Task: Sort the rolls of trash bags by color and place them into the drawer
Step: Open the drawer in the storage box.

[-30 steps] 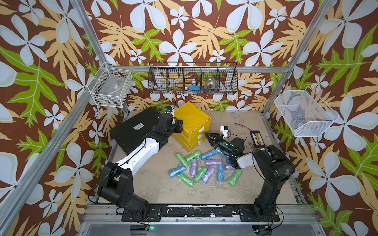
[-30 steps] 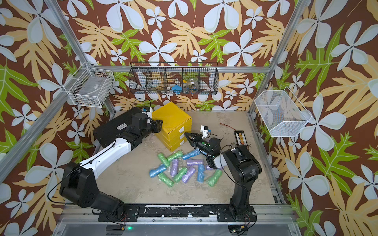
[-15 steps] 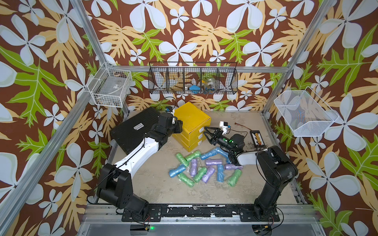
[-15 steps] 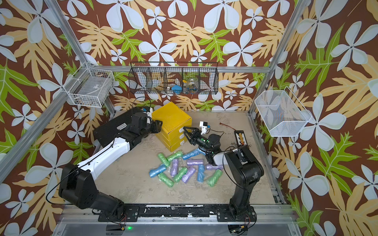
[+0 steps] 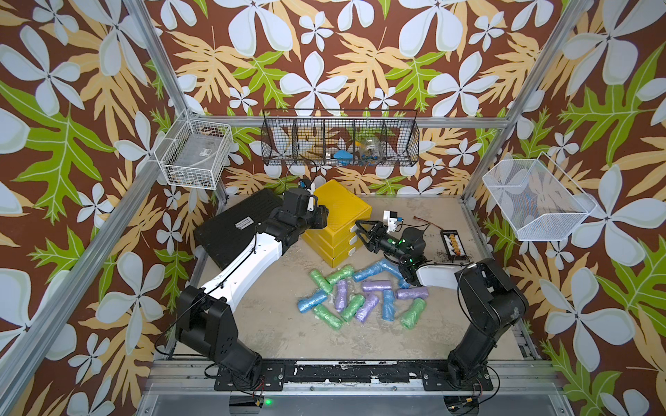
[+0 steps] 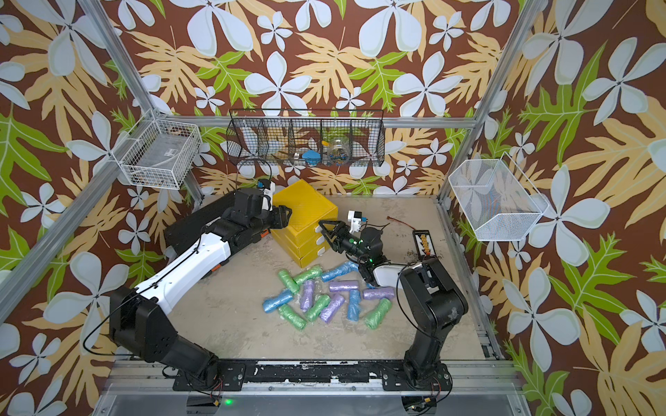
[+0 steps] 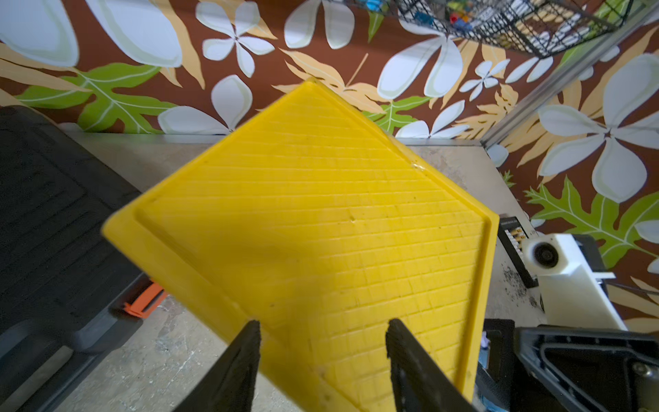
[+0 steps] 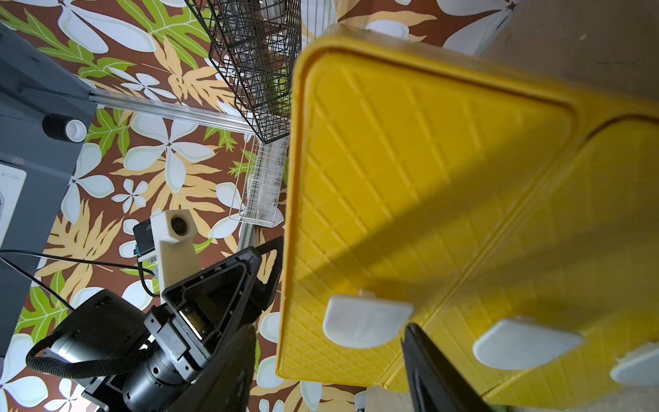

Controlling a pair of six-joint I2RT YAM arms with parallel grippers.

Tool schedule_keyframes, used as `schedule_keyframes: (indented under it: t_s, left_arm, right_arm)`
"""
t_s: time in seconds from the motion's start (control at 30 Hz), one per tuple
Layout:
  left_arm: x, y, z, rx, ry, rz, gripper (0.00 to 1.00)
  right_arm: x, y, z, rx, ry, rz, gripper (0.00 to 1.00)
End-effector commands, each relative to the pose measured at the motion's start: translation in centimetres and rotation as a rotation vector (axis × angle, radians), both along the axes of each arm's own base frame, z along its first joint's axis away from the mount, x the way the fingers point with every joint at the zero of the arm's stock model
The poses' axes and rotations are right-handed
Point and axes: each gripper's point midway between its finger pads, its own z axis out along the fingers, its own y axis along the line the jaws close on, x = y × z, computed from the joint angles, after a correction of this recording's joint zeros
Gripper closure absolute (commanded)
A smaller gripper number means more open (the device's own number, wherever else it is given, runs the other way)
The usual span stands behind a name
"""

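My cell from above: brown wallpaper [image 5: 324, 43] with big white flowers and green and tan leaves covers the three walls around me. Aluminium posts [image 5: 160, 61] frame the corners. A black wire basket [image 5: 340, 140] hangs on the back wall. A white wire basket [image 5: 194, 155] hangs to my left and a white mesh basket [image 5: 537, 201] to my right. The floor [image 5: 274, 335] under me is beige, scuffed and stained. A metal rail [image 5: 360, 390] runs along the front edge. The light is even and the shadows are soft.
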Motion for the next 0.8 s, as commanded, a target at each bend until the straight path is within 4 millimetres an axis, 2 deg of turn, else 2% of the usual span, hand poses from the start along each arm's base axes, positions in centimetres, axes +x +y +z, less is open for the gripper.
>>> schedule_keyframes:
  t_s: [0.0, 0.23, 0.53, 0.77]
  left_arm:
    - [0.3, -1.0, -0.5, 0.018, 0.011, -0.03, 0.41]
    - [1.0, -2.3, -2.2, 0.036, 0.039, -0.044, 0.41]
    - [0.3, -1.7, -6.0, 0.085, 0.105, -0.033, 0.41]
    - [0.0, -1.7, -7.0, 0.08, 0.127, -0.036, 0.41]
  right_arm:
    - [0.4, -0.3, -0.6, -0.043, 0.001, -0.032, 0.32]
    - [1.1, 0.1, -1.1, -0.032, 0.023, -0.03, 0.33]
    - [2.0, 0.5, -0.8, -0.006, 0.017, -0.029, 0.37]
    - [2.2, 0.9, -0.7, 0.004, 0.016, -0.022, 0.46]
